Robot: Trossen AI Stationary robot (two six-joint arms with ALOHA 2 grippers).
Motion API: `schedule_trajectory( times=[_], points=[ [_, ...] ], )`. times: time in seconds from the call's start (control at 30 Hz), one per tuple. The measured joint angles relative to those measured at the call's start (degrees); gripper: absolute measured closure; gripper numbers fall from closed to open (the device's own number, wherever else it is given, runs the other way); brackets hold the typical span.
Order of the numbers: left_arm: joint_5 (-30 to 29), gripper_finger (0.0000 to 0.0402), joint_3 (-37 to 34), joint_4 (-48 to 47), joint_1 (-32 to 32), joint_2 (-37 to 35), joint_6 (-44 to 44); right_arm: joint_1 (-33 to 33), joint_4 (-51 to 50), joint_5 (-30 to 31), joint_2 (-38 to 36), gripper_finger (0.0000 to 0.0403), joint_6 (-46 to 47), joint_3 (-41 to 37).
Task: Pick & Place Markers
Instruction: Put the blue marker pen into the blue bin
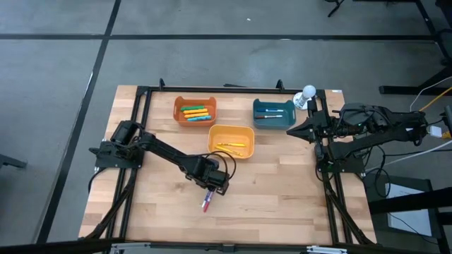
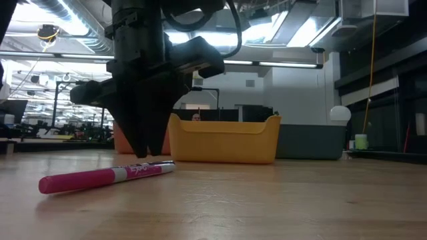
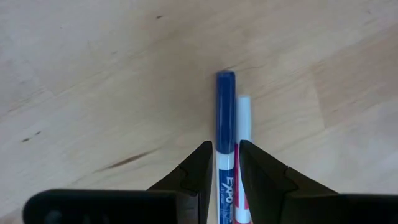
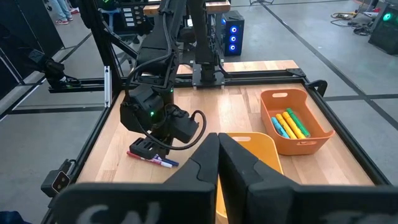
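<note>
Markers: my left gripper (image 3: 225, 163) jaws straddle the blue marker (image 3: 225, 124); I'd close them and lift straight, leaving the pink marker (image 2: 100, 177) beside it.

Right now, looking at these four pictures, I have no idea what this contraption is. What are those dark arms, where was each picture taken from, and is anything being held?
It is a robot with two dark jointed arms at a wooden table, each ending in a two-fingered tool. One picture looks straight down, one looks level across the tabletop, and two come from cameras on the wrists.

On the table stand an orange bin, a yellow bin and a teal bin, each with markers inside.

The left tool is down at the table near the front, its fingers still partly open around a blue marker. A pink marker lies right beside it, flat on the wood.

The right tool waits shut at the table's right edge, holding nothing.
</note>
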Motion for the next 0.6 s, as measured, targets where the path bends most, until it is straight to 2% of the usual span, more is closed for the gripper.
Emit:
schedule_trajectory(
  times=[0.6],
  points=[
    [1.51,0.0327,0.04,0.46,-0.44,2.06,0.37,0.01,0.01,0.01,0.02,0.0393,0.00,0.00]
  ],
)
